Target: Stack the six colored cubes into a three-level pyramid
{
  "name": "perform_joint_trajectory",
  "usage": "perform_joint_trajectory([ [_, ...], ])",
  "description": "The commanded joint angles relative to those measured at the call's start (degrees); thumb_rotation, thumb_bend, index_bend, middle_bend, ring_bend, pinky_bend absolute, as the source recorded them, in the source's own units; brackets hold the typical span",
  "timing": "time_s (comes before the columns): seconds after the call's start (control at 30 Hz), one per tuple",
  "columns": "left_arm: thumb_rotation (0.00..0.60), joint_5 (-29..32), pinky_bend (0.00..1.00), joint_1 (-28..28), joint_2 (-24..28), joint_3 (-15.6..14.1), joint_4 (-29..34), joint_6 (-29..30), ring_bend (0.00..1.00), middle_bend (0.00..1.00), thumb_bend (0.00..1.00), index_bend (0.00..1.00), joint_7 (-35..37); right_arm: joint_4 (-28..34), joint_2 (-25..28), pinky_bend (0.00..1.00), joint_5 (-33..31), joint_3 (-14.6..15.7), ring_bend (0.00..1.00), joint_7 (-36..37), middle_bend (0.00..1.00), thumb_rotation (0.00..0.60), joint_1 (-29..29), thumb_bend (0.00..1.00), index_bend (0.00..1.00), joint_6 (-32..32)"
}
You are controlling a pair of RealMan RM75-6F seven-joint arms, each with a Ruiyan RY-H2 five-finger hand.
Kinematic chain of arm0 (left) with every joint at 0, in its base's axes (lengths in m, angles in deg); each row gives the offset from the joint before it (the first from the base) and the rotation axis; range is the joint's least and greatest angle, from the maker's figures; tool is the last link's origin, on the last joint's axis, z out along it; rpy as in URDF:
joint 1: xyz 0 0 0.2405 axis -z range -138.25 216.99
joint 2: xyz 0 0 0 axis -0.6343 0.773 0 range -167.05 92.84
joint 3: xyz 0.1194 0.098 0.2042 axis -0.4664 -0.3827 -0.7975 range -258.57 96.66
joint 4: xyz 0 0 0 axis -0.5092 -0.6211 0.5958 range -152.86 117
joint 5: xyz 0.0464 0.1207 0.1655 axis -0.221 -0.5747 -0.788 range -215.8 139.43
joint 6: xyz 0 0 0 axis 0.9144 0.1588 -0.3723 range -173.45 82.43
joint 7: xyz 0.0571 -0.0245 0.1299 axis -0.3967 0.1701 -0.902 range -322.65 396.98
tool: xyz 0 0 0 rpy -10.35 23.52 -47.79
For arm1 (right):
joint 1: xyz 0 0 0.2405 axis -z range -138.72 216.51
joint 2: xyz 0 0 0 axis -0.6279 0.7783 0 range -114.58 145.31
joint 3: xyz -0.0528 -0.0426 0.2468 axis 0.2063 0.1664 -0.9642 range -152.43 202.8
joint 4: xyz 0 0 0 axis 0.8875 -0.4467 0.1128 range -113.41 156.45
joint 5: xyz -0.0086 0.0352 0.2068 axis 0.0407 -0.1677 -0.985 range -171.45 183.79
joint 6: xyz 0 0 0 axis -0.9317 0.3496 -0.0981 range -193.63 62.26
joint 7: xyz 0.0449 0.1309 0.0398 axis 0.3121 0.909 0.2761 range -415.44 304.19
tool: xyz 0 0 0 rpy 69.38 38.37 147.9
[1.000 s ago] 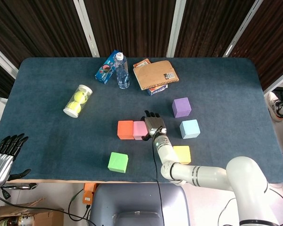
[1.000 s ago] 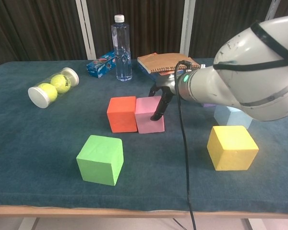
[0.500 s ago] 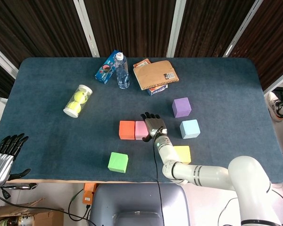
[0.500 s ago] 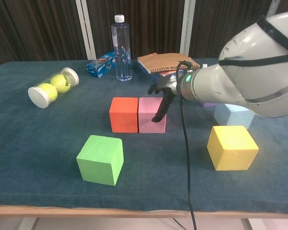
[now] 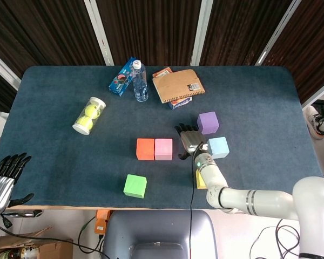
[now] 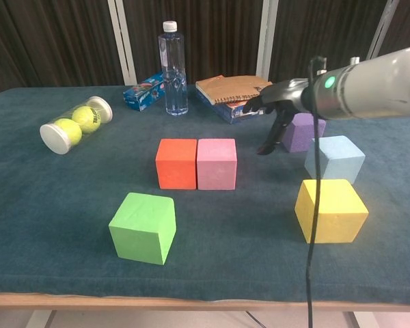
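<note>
The orange cube [image 5: 145,149] [image 6: 176,163] and pink cube [image 5: 163,149] [image 6: 217,163] stand side by side, touching, mid-table. A green cube [image 5: 135,186] [image 6: 143,227] lies near the front edge. The purple cube [image 5: 208,123] [image 6: 302,132], light blue cube [image 5: 218,147] [image 6: 334,158] and yellow cube [image 5: 200,181] [image 6: 330,210] sit to the right; in the head view my arm hides part of the yellow one. My right hand [image 5: 190,141] [image 6: 273,109] hovers with fingers spread and empty, between the pink cube and the purple and blue ones. My left hand [image 5: 5,174] rests empty off the table's front left corner.
At the back stand a water bottle [image 5: 140,81], a blue box [image 5: 122,77] and a brown notebook on books [image 5: 177,85]. A clear tube of tennis balls [image 5: 89,115] lies at the left. The right arm's cable [image 6: 313,205] hangs in front of the yellow cube.
My right hand has left the pink cube's side and moved right, toward the purple and blue cubes. The orange and pink cubes now sit squared together. The left hand has not moved.
</note>
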Motion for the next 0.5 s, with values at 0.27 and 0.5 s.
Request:
perform_joint_trajectory([
  [0.27,0.593,0.05,0.07,0.51,-0.53,0.13,0.82,-1.01,0.0,0.03,0.09,0.01,-1.73,6.8,14.86,0.0,16.65,7.83,0.0,9.27,0.0,0.6,11.41,0.2,0.03,-4.65],
  [0.5,0.594,0.3,0.07,1.03,-1.06,0.27,1.38,-2.03,0.0,0.03,0.09,0.01,-3.06,3.8,15.85,0.0,20.96,9.47,0.0,12.83,0.0,0.6,13.45,0.2,0.06,-8.6],
])
